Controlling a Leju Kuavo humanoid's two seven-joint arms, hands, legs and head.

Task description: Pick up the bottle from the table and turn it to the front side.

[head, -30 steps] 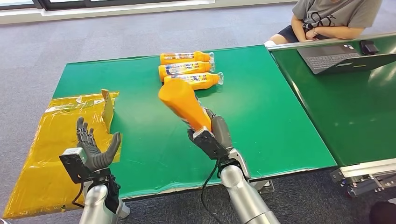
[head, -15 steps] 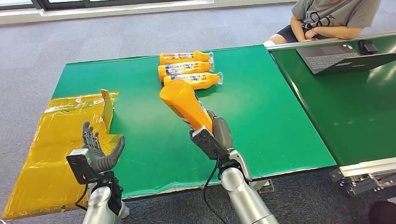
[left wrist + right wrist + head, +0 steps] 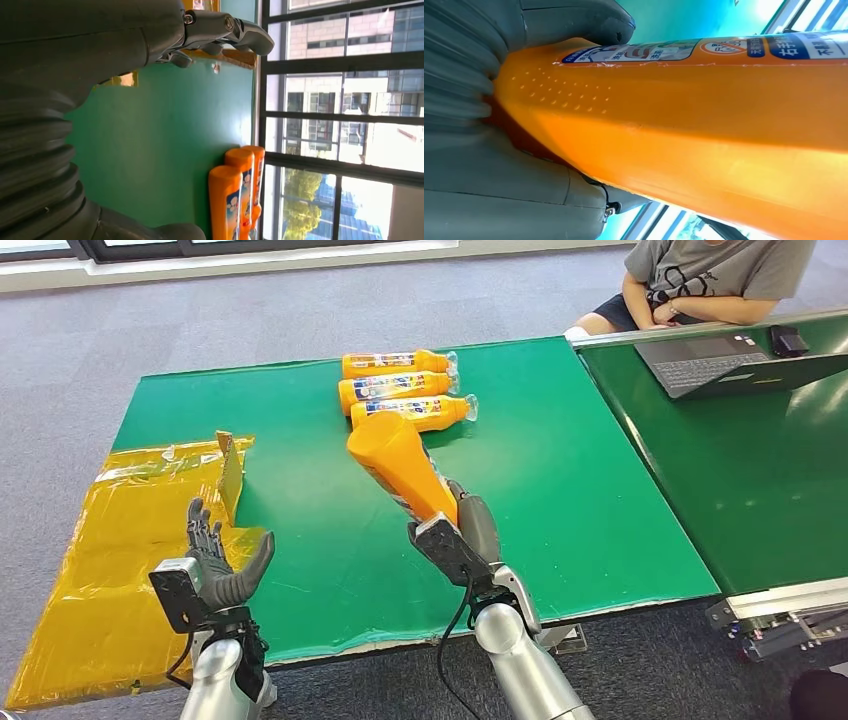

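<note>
The right hand [image 3: 458, 537] grips an orange bottle [image 3: 398, 464] by its narrow end, holding it tilted above the middle of the green tabletop [image 3: 560, 480], base up and leaning toward the far edge; three more orange bottles [image 3: 400, 388] lie side by side near that far edge; the left hand [image 3: 215, 565] hovers with fingers spread, holding nothing, over the yellow plastic sheet [image 3: 110, 550] at the tabletop's left edge.

Grey carpet floor [image 3: 250, 310], green table [image 3: 560, 490] with a laptop [image 3: 720, 362] on the next one, big sunny windows [image 3: 345, 100].
</note>
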